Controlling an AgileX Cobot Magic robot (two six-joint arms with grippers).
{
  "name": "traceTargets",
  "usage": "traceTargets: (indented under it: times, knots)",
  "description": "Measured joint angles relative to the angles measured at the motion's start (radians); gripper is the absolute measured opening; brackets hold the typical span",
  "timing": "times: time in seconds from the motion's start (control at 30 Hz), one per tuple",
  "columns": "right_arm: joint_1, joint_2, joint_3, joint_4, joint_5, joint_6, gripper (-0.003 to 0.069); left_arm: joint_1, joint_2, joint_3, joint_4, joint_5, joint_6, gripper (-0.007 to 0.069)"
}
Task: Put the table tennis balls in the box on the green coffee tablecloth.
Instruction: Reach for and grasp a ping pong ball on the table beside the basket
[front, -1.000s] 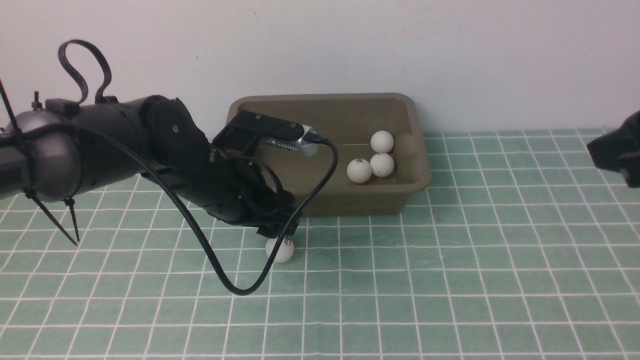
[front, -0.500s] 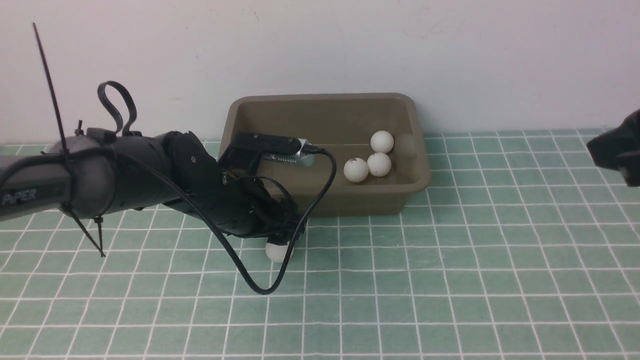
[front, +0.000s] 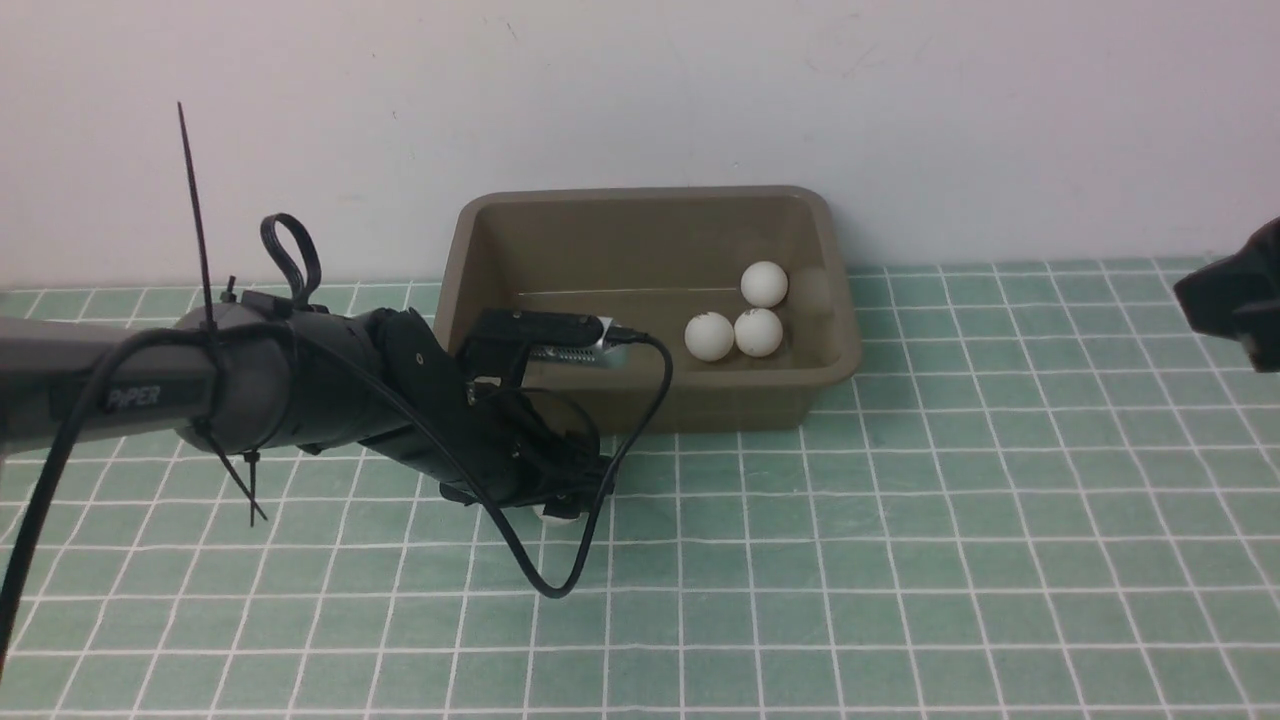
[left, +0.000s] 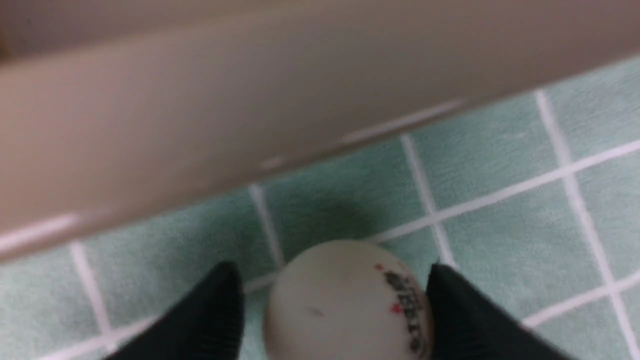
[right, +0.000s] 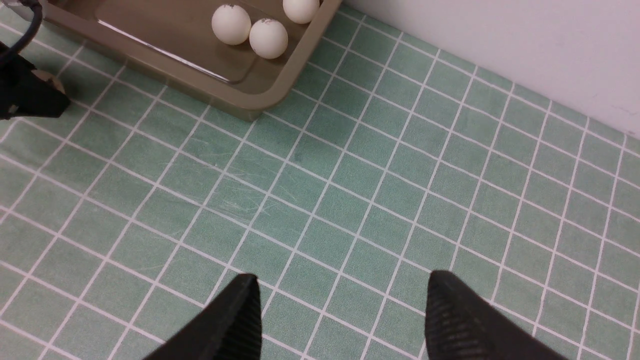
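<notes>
The table tennis ball just beside the box looks light, smooth and roll-prone; the left tool, fingers spread astride it, should pinch its middle.

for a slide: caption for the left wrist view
Left gripper straddling a small white table tennis ball on pale green gridded tablecloth, beside the olive-brown plastic box

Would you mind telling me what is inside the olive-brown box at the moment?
Three table tennis balls lie clustered near the right end of the box. The left arm's wrist camera hides the near-left part of its floor, so that patch cannot be checked.
</notes>
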Motion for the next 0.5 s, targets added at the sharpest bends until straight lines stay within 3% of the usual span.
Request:
traceTargets:
  times: [0.1, 0.5]
  knots:
    - [0.0, 0.0, 0.0, 0.0, -0.001, 0.0, 0.0407, 0.0, 0.002, 0.0, 0.0, 0.003, 0.0, 0.0351]
    - [0.0, 0.0, 0.0, 0.0, -0.031, -0.001, 0.0407, -0.003, -0.127, 0.0, -0.016, 0.144, 0.097, 0.0352]
